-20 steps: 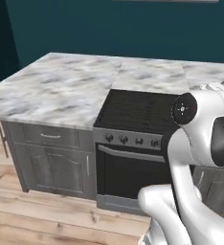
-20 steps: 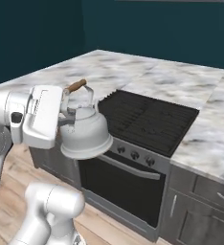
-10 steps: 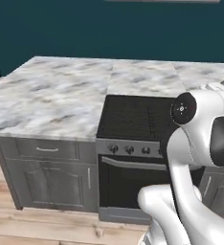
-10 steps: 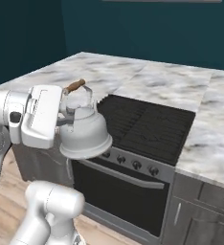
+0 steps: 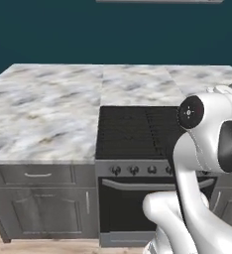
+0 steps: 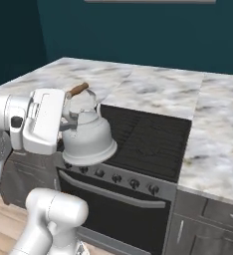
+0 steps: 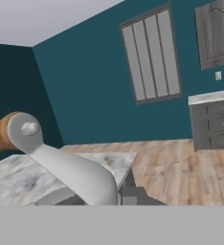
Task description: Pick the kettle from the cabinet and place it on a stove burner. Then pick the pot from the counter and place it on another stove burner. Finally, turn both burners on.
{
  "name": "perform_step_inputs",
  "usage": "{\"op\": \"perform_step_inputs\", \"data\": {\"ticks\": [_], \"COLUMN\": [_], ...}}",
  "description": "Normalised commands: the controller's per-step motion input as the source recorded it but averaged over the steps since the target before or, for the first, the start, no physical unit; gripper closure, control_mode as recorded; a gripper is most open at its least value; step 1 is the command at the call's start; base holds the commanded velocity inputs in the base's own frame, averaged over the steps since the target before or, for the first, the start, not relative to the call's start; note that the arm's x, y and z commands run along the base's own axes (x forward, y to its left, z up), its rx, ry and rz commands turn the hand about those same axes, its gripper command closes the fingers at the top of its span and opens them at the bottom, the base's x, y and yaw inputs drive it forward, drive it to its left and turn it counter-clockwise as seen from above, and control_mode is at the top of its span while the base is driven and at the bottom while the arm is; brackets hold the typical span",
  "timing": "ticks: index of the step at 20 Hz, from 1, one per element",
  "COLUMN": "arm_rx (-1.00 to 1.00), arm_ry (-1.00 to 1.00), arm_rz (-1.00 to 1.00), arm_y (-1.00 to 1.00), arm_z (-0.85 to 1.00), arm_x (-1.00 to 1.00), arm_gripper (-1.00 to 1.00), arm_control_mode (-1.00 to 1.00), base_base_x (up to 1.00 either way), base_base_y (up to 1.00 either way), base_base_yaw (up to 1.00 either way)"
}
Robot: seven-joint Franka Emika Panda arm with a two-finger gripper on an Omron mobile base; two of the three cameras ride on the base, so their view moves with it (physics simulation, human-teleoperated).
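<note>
The gripper (image 6: 68, 119) is clamped tight on the kettle (image 6: 88, 139), held up just beside the stove (image 6: 143, 144), at its front edge

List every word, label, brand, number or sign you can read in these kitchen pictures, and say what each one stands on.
None can be read.
The stove front and its knobs carry no legible marks.
The kettle shows no brand or label.
The small pale plate on the wall in the hand view is too small to tell if it bears anything.
The counter is plain marble.

Stove burners (image 6: 148, 137) bare, open above (counter (image 6: 218, 134) too).
</note>
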Motion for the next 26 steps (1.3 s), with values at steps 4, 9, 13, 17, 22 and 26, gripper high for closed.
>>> {"op": "perform_step_inputs", "data": {"ticks": [4,9,13,17,22,26], "arm_rx": [0.00,0.00,0.00,0.00,0.00,0.00], "arm_ry": [0.00,0.00,0.00,0.00,0.00,0.00], "arm_rz": [0.00,0.00,0.00,0.00,0.00,0.00], "arm_y": [0.00,0.00,0.00,0.00,0.00,0.00], "arm_z": [0.00,0.00,0.00,0.00,0.00,0.00], "arm_x": [0.00,0.00,0.00,0.00,0.00,0.00], "arm_gripper": [1.00,1.00,1.00,1.00,1.00,1.00], "arm_control_mode": [1.00,1.00,1.00,1.00,1.00,1.00], "base_base_x": [0.48,0.44,0.41,0.41,0.40,0.40], "base_base_y": [0.32,0.31,0.25,0.24,0.24,0.34], "base_base_yaw": [-0.23,-0.22,-0.22,-0.21,-0.20,-0.13]}}
